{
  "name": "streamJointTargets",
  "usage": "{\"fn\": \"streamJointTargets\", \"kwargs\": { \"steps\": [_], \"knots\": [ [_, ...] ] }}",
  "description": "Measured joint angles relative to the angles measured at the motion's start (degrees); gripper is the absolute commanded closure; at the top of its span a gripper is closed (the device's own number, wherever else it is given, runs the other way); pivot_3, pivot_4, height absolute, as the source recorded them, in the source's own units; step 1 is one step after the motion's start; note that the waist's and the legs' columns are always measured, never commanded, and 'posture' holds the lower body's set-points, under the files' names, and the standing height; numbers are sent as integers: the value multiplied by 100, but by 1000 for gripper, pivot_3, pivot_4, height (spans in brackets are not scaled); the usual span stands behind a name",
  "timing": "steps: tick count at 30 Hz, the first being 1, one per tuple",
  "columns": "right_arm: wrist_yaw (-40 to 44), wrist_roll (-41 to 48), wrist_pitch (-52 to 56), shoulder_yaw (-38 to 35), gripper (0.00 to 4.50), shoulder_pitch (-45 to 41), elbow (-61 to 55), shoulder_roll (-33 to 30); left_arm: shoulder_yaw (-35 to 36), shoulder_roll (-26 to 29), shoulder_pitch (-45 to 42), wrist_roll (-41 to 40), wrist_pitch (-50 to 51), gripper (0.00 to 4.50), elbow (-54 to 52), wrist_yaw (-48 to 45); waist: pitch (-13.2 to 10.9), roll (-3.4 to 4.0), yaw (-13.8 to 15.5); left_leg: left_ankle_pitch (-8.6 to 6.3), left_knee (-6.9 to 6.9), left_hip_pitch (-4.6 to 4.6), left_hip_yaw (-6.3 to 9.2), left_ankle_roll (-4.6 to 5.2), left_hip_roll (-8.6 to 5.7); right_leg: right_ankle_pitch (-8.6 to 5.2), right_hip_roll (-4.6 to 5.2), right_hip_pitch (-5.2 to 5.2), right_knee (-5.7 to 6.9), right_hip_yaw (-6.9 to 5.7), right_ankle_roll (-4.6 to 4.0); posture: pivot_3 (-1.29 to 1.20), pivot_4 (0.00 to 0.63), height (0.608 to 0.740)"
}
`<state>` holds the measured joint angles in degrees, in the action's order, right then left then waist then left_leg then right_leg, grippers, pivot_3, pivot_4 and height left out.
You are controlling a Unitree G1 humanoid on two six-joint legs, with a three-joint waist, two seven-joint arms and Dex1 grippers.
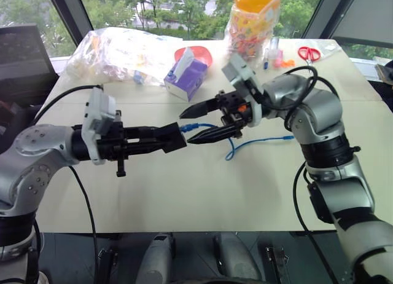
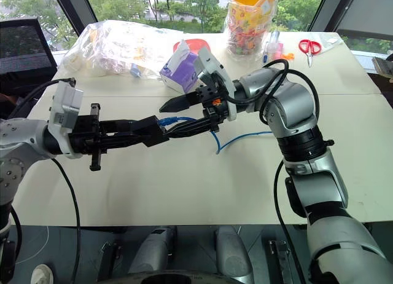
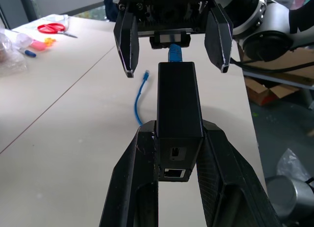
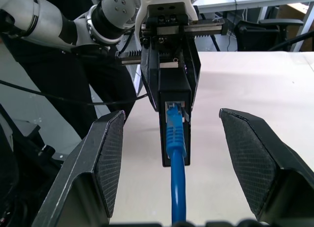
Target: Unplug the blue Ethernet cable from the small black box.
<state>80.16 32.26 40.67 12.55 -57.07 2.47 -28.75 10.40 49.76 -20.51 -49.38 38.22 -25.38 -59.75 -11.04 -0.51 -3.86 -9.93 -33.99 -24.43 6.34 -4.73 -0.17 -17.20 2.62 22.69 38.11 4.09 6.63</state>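
Open right claw straddles plugged blue cable.

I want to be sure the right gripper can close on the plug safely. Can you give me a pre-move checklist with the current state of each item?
1. Small black box held firmly by the left gripper: ok, fingers are shut on both its sides.
2. Blue Ethernet cable seated in the box's port: ok, plug is in, not yet pulled.
3. Right gripper open: ok, fingers stand apart either side of the plug.
4. Plug centred between the right fingers: ok in the right wrist view.
5. Cable slack: ok, the rest lies loose on the table.
6. Plug's latch tab facing a finger: cannot tell.
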Motion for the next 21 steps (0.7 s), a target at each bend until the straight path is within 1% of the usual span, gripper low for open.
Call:
{"fn": "streamJointTargets", "kwargs": {
  "steps": [3,4,5,7,8,21],
  "knots": [
    [-2,-1,-1,0,2118,0,0,-2,0,-14,1,5,-1,4027,0,0,0,0,-1,0,0,0,0,0,0,0,0,0,0,0,0,0,150,740],
    [-1,-1,-1,0,2573,0,0,-3,0,-17,2,6,0,4027,0,0,0,0,-1,0,0,0,0,0,0,0,0,0,0,0,0,0,150,740],
    [-1,0,-1,0,3132,0,0,-4,0,-18,2,6,-1,4027,0,0,0,0,-1,0,0,0,0,0,0,0,0,0,0,0,0,0,150,740],
    [-2,-1,-1,0,4066,0,0,-4,0,-26,2,8,-1,4027,0,0,0,0,-1,0,0,0,0,0,0,0,0,0,0,0,0,0,150,740],
    [-4,1,-6,-1,4452,0,0,-6,-2,-29,4,12,0,4027,-1,0,0,0,-3,0,0,0,0,0,0,0,0,0,0,0,0,0,150,740],
    [-93,1,-13,-15,4452,4,-2,-23,-14,-99,-42,16,31,4027,58,63,0,0,-4,0,0,0,0,0,0,0,0,1,0,0,0,0,150,740]
  ]
}}
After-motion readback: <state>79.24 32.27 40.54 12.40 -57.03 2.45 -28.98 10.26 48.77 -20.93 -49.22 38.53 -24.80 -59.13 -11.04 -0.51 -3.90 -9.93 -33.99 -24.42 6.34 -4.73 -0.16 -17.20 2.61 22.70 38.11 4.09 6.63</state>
